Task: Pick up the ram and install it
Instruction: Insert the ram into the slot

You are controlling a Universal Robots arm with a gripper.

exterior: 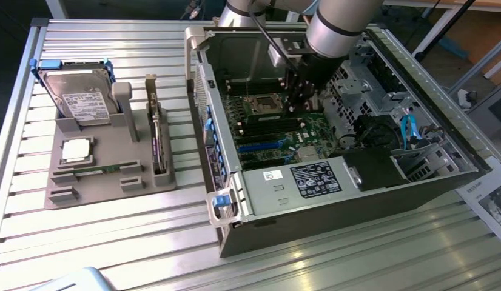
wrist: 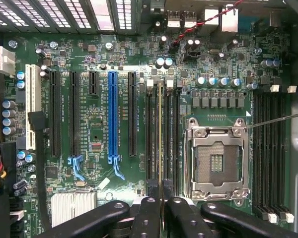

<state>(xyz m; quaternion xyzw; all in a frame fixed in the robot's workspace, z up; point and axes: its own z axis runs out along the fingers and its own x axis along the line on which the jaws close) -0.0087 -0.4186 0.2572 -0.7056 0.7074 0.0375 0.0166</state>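
The gripper (wrist: 161, 194) has its two inner fingers (wrist: 148, 213) drawn almost together, pinching the ram (wrist: 161, 139) between them. The stick stands on its edge, so from the wrist view it shows as one thin olive line running straight out from the fingertips. Its long axis lies parallel to the black memory slots (wrist: 150, 134) and it sits directly over that bank. The processor socket (wrist: 217, 158) is just beside it on one side, and the long blue slot (wrist: 113, 116) is further off on the other. Whether the lower edge already sits in a slot or hangs just above it cannot be told. In the exterior view the arm (exterior: 339, 24) reaches down into the open computer case (exterior: 315, 221), with the gripper low over the green motherboard (exterior: 275, 142). Well apart, toward the exterior view's left, a grey tray (exterior: 113, 154) on the slatted table (exterior: 105, 242) carries a hard drive (exterior: 80, 97), a small silver chip (exterior: 76, 150) and an upright dark card (exterior: 159, 148).
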